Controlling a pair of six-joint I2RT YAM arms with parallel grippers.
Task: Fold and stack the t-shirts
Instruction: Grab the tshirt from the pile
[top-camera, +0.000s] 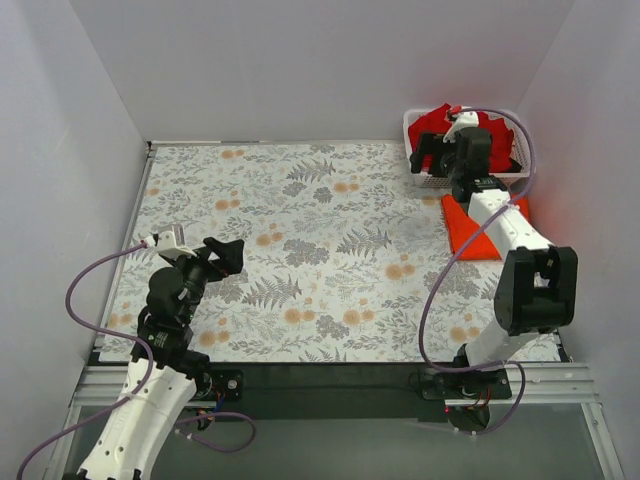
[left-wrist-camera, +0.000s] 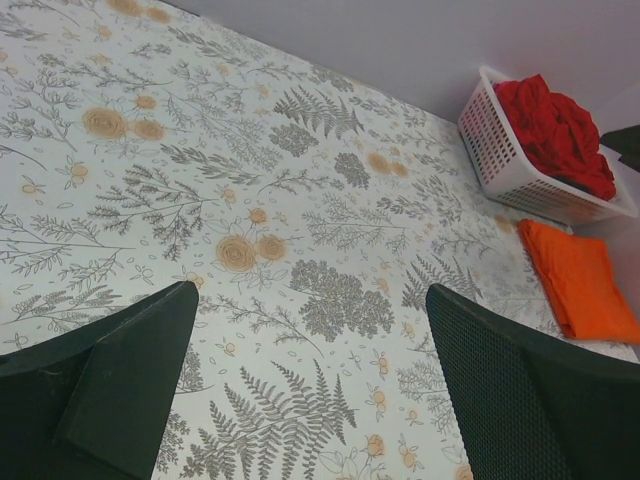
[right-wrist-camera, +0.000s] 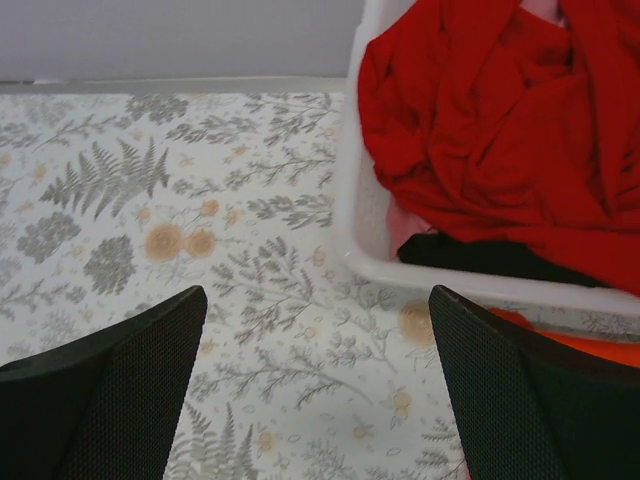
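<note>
A crumpled red t-shirt (right-wrist-camera: 500, 120) fills the white lattice basket (right-wrist-camera: 360, 190) at the far right; a bit of pink t-shirt (right-wrist-camera: 405, 225) and a black t-shirt (right-wrist-camera: 480, 255) show under it. The red t-shirt also shows in the top view (top-camera: 432, 125) and the left wrist view (left-wrist-camera: 555, 125). A folded orange t-shirt (top-camera: 470, 228) lies flat on the cloth just in front of the basket; it also shows in the left wrist view (left-wrist-camera: 580, 280). My right gripper (top-camera: 432, 158) is open and empty, hovering beside the basket's near left rim. My left gripper (top-camera: 228, 255) is open and empty above the table's near left.
The floral-print table cloth (top-camera: 300, 240) covers the table. Grey walls close in the left, back and right sides. The basket (top-camera: 425, 180) sits in the back right corner against the wall.
</note>
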